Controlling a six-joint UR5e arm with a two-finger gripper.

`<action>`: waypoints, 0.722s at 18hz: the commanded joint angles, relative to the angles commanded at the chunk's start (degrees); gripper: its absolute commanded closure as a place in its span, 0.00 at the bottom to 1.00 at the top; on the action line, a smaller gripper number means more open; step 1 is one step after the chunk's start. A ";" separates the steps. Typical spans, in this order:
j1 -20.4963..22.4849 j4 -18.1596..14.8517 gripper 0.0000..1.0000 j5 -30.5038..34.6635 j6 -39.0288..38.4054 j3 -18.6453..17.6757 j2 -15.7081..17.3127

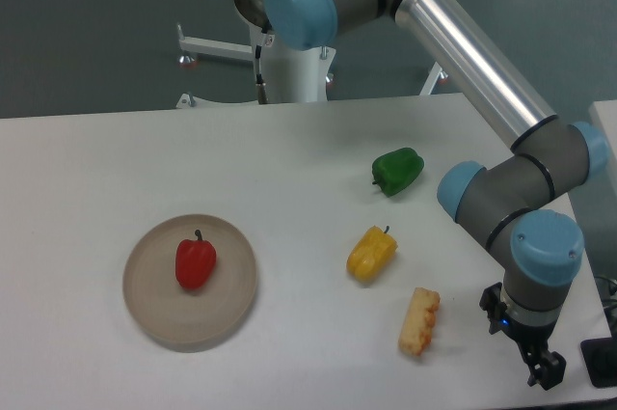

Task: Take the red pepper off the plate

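Three distractors sit between us and the target: green pepper (397, 171), yellow pepper (371, 253), and a yellow-orange corn-like piece (419, 321). Red pepper (195, 262) lies on the beige plate (154, 318), stem pointing away from the camera, well apart from the gripper (544, 369) at the table's right edge. Gripper holds nothing; we cannot tell how far its fingers are spread. Risks: sweeping low across the table could knock the corn piece or yellow pepper; glossy rounded skin may squirt out; pressing down could tip the plate.

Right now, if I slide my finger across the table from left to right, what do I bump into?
plate with the red pepper on it → yellow pepper → green pepper → corn cob → end effector
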 joint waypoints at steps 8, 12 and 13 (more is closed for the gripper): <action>-1.23 -0.17 0.00 0.26 -1.23 -0.79 0.79; -2.11 -2.63 0.00 -1.48 -6.32 -5.26 5.44; -2.20 -3.51 0.00 -2.80 -7.72 -6.84 7.19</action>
